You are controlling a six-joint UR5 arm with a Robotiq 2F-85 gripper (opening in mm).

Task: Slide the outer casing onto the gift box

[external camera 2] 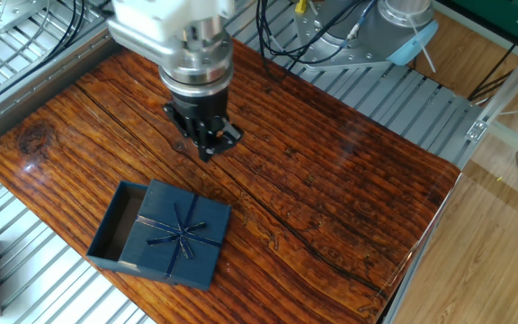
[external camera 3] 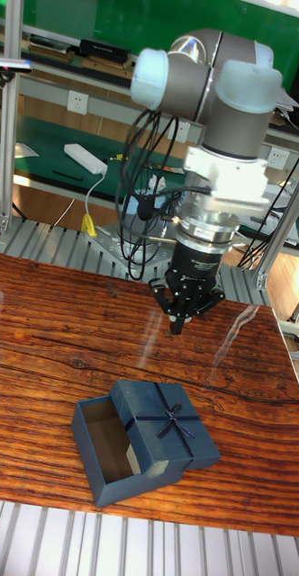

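Sleeve (external camera 2: 180, 232) w/ bow sits only partway over the tray (external camera 2: 115, 227), below and in front of the gripper; open tray end shows, so approx half the slide is left. Gripper (external camera 2: 209, 148) hangs above the table (external camera 2: 331, 180), fingers together, holding nothing, touching nothing.

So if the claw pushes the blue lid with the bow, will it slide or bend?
Probably slide: the outer casing lies flat and half over the gift box, on a glossy wooden table. It looks like thin card, so likely light, and a hard push might dent its edge. Being flat and square, it shouldn't roll or tip.
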